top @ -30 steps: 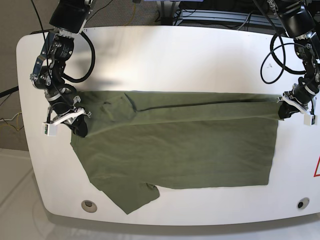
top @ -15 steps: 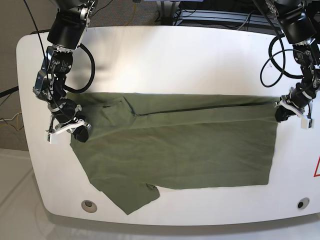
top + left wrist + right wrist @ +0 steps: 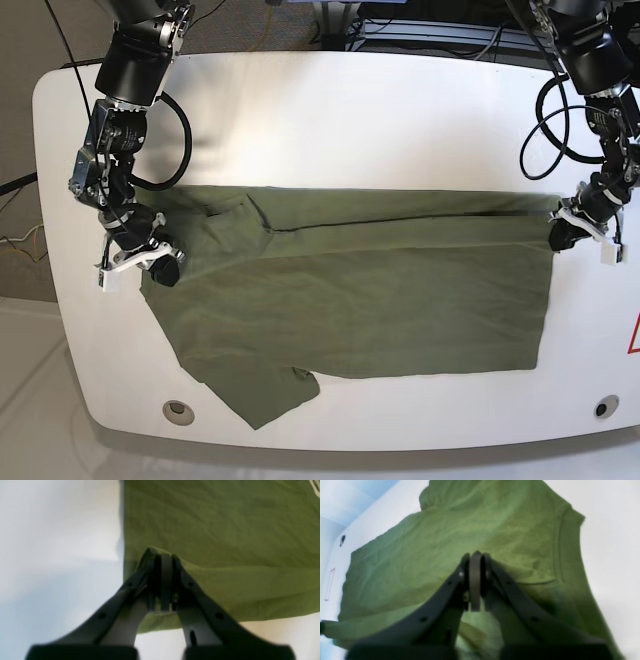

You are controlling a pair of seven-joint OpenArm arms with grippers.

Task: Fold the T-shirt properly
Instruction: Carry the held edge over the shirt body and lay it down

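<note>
base view: both pincers raised above the tabletop [image 3: 320,110], left pincer [image 3: 562,233] and right pincer [image 3: 160,268] each clenched on the t-shirt [image 3: 370,290] edge.

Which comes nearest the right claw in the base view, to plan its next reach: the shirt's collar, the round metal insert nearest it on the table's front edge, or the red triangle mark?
From the right claw:
1. Collar of the T-shirt, just inboard along the top fold.
2. Round metal insert, at the table's near edge.
3. Red triangle mark, far across at the opposite edge.
</note>
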